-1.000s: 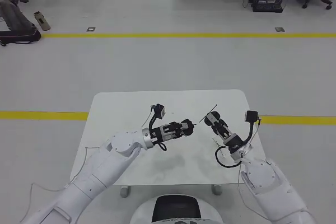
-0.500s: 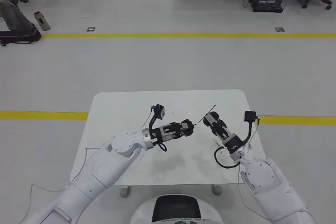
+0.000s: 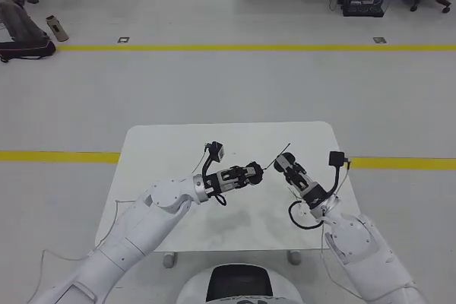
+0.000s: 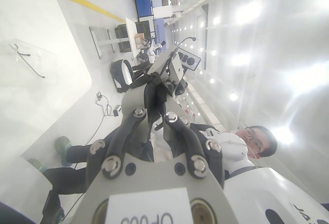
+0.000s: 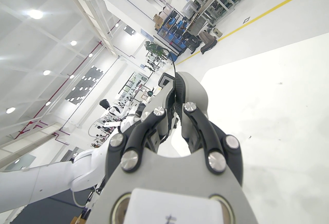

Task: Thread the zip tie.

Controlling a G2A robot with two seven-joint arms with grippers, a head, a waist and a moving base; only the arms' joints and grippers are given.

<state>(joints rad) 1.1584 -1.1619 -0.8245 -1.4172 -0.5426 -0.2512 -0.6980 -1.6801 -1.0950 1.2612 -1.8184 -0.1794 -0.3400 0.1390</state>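
The zip tie (image 3: 286, 150) is a thin black strip held above the white table (image 3: 159, 144). My right gripper (image 3: 281, 161) is shut on it, and in the right wrist view its free end (image 5: 173, 65) curves up out of the fingertips (image 5: 180, 86). My left gripper (image 3: 257, 171) faces the right one across a small gap, with its fingers (image 4: 144, 91) pressed together. A short dark tip (image 3: 264, 169) pokes out of it toward the right gripper. How the tie runs between the two grippers is too fine to tell.
Both grippers hang over the right half of the table. The right arm's black cable (image 3: 300, 213) loops over the table near its front right edge. Grey floor with yellow lines (image 3: 53, 156) surrounds the table.
My right gripper has moved slightly left with the zip tie, leaving the gap to the left gripper about the same. The left arm has kept still.
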